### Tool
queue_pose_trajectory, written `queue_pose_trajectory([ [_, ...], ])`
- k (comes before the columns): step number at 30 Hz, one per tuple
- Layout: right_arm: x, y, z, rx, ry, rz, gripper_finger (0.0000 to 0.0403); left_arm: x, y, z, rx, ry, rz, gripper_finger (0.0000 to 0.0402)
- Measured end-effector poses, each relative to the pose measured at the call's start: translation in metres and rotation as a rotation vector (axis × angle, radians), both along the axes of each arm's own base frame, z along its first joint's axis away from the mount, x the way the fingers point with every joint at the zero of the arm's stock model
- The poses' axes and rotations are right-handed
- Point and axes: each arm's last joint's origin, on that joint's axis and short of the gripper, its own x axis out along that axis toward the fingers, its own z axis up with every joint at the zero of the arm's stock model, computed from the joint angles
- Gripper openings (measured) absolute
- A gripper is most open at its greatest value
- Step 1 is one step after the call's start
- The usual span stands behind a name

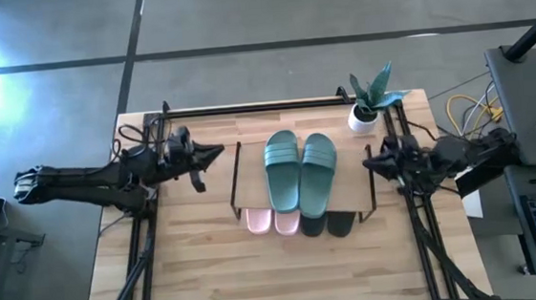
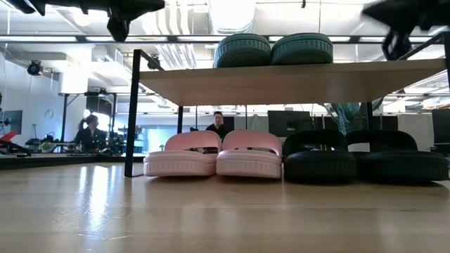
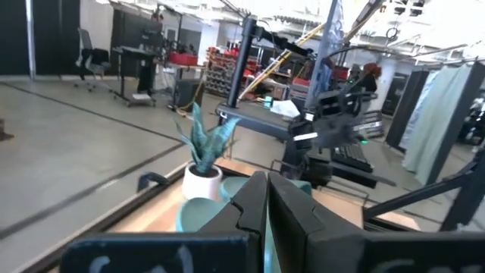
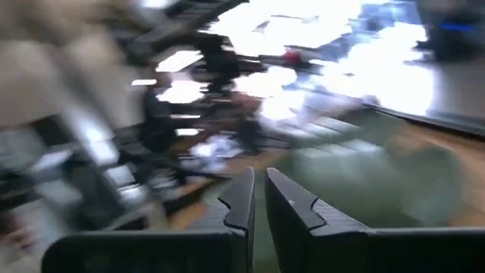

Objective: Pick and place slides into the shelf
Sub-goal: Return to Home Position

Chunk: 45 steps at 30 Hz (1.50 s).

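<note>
The shelf [image 1: 253, 180] stands mid-table. Two teal slides [image 1: 299, 171] lie side by side on its light-wood board [image 2: 295, 79]. Under the board, on the table, two pink slides [image 2: 214, 158] stand to the left of two black slides [image 2: 362, 160]. Their near ends [image 1: 298, 224] stick out past the board's near edge. My left gripper [image 1: 218, 153] hovers shut just left of the shelf's left end frame, its fingers [image 3: 250, 205] pointing right. My right gripper [image 1: 367, 164] hovers shut just right of the right end frame, pointing left [image 4: 260, 201]. Neither touches anything.
A potted plant in a white pot [image 1: 370, 104] stands at the table's far right corner, close behind my right arm. Black frame rails run along the far edge [image 1: 255, 105] and both sides. Bare table top [image 1: 278, 274] lies in front of the shelf. People sit in the room beyond.
</note>
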Motion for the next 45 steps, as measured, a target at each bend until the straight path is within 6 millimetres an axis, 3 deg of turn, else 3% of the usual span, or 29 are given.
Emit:
queue_pose_trajectory([
  [4,-0.003,0.001,0.002,-0.037,-0.060,0.183,0.0027,-0.001,0.007,0.001,0.025,0.002,0.009,0.0000],
  [13,0.004,-0.011,-0.022,-0.036,0.007,0.053,0.0027,0.005,0.025,-0.006,0.015,0.037,-0.010,0.0000],
  [19,0.009,-0.013,-0.038,-0.050,0.050,0.030,0.0027,0.010,0.027,-0.014,0.002,0.075,-0.021,0.0000],
  [24,0.011,-0.012,-0.051,-0.054,0.035,0.032,0.0027,0.003,0.025,-0.037,-0.038,0.098,-0.054,0.0000],
  [30,0.012,-0.012,-0.063,-0.118,-0.098,0.033,0.0027,-0.017,0.022,-0.060,-0.093,-0.094,-0.039,0.0000],
  [35,0.010,-0.013,-0.064,-0.124,-0.098,0.010,0.0027,-0.032,0.019,-0.081,-0.087,-0.115,-0.044,0.0000],
  [41,0.010,-0.014,-0.065,-0.104,-0.088,-0.020,0.0027,-0.041,0.016,-0.102,-0.039,-0.076,-0.037,0.0000],
  [45,0.010,-0.014,-0.064,-0.075,-0.091,-0.018,0.0027,-0.043,0.015,-0.112,0.096,0.054,-0.068,0.0000],
])
